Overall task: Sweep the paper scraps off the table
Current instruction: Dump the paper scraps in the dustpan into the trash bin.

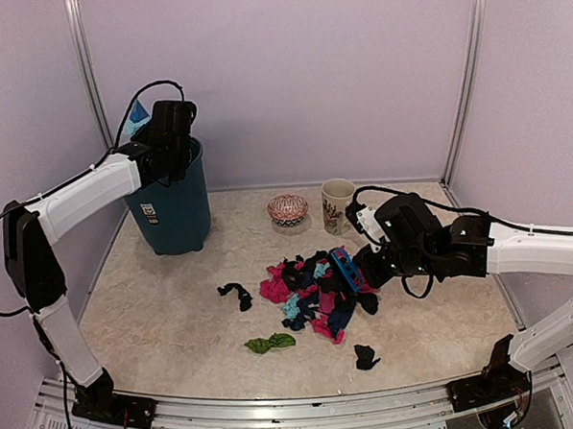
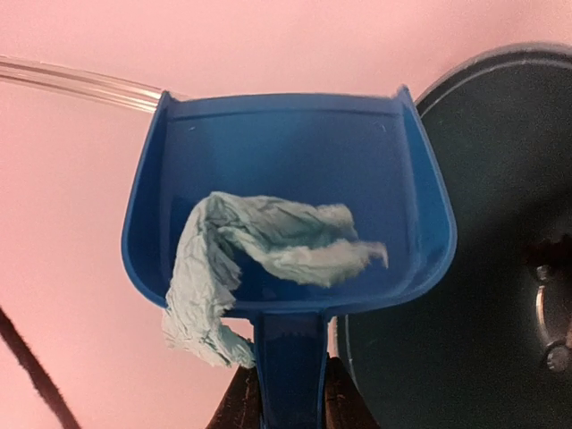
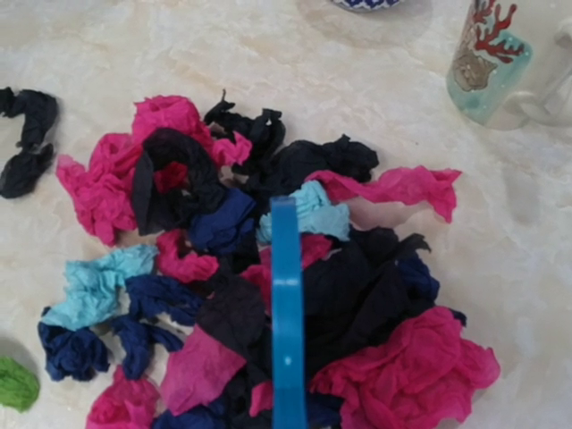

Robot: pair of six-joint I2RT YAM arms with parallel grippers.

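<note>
Colourful paper scraps (image 1: pixel 315 295) heaped on beige table (image 1: pixel 176 307)

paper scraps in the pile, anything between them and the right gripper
Nothing visible does. The right gripper holds the blue brush directly over the pile of paper scraps; the mug and the patterned bowl stand behind the pile, clear of it.

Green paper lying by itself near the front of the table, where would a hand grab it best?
Pinch the green paper across its narrow middle, coming straight down from above. It lies low and flat on the table, stretched out sideways. It sits apart from the pile of scraps, with bare table on every side, so fingers can likely land on both long edges without bumping anything.
</note>
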